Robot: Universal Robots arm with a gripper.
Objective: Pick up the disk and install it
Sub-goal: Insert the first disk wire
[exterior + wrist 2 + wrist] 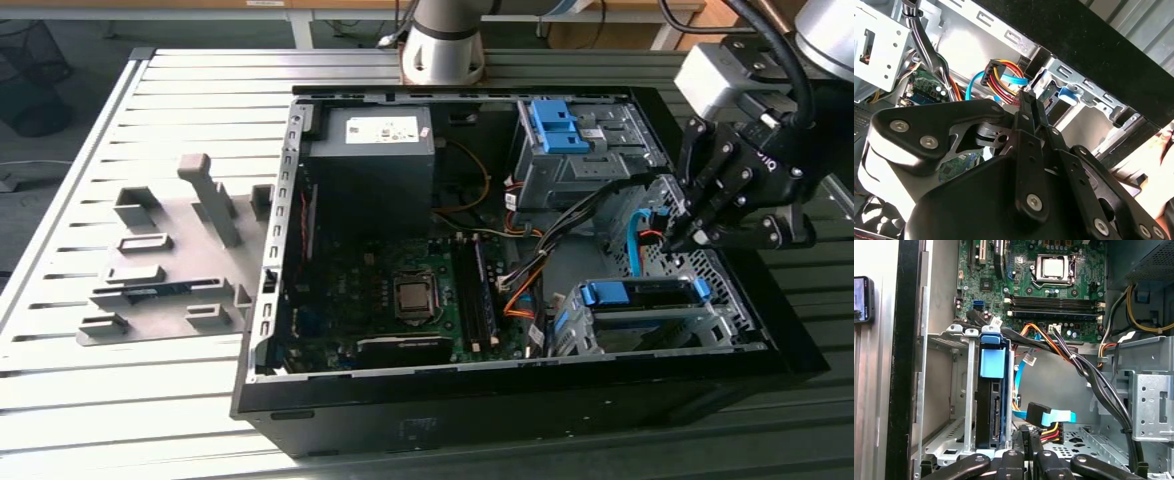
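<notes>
Exterior view: the open computer case (400, 425) lies on its side on the slatted table (80, 400). Its lower drive cage (571, 328) holds the disk (641, 296), seated, with its blue carrier facing up. The upper cage (614, 165) holds a bare blue bracket (551, 125). The gripper (677, 243) hangs inside the case, just above the lower cage.

Second wrist view: the gripper (1029, 95) has its jaws drawn together, the tips just beside a connector with coloured wires (999, 75).

First wrist view: the disk (992, 405) stands on edge in the cage (946, 342), with the gripper (1026, 432) near it.
</notes>
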